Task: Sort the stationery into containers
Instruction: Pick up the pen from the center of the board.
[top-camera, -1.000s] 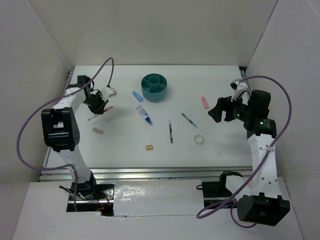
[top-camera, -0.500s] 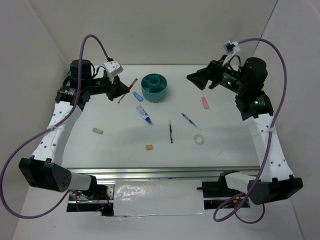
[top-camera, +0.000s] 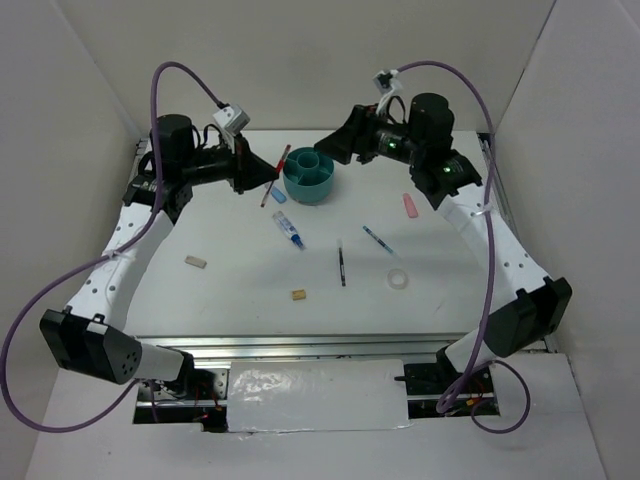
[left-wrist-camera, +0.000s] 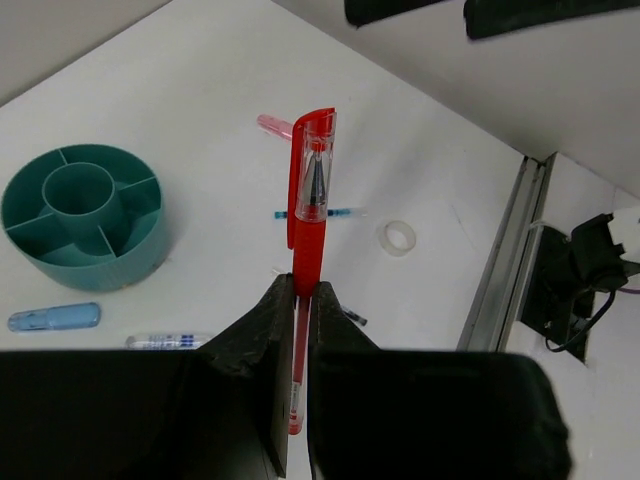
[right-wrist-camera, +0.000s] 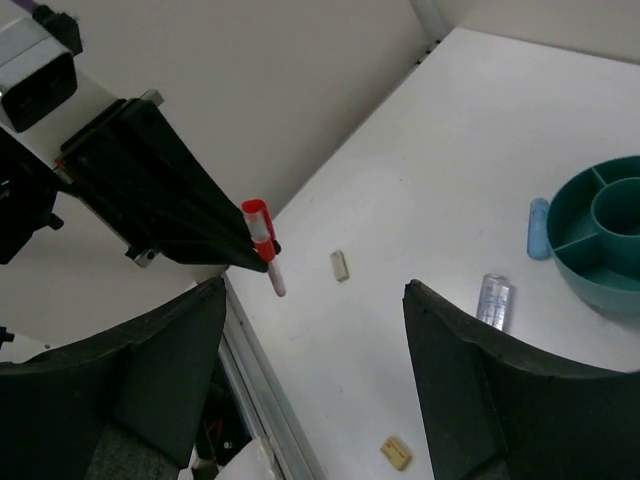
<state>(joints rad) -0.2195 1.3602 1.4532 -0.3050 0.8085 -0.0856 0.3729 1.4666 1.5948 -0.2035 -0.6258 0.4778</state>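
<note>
I see the round teal plastic desk organiser (top-camera: 309, 175) with every compartment empty, so nothing is sorted yet. Just left of it, my left gripper (left-wrist-camera: 297, 300) is clamped on a red plastic pen (left-wrist-camera: 308, 215). Just behind-right of it, my right gripper (right-wrist-camera: 312, 290) gapes wide and holds nothing. Nearer me than the organiser lie a blue-white pen (top-camera: 289, 229), a thin dark pen (top-camera: 341, 263), a pink highlighter (top-camera: 409, 205), a clear tape ring (top-camera: 398, 279) and a tan block (top-camera: 298, 295). I judge the way in unobstructed.
</note>
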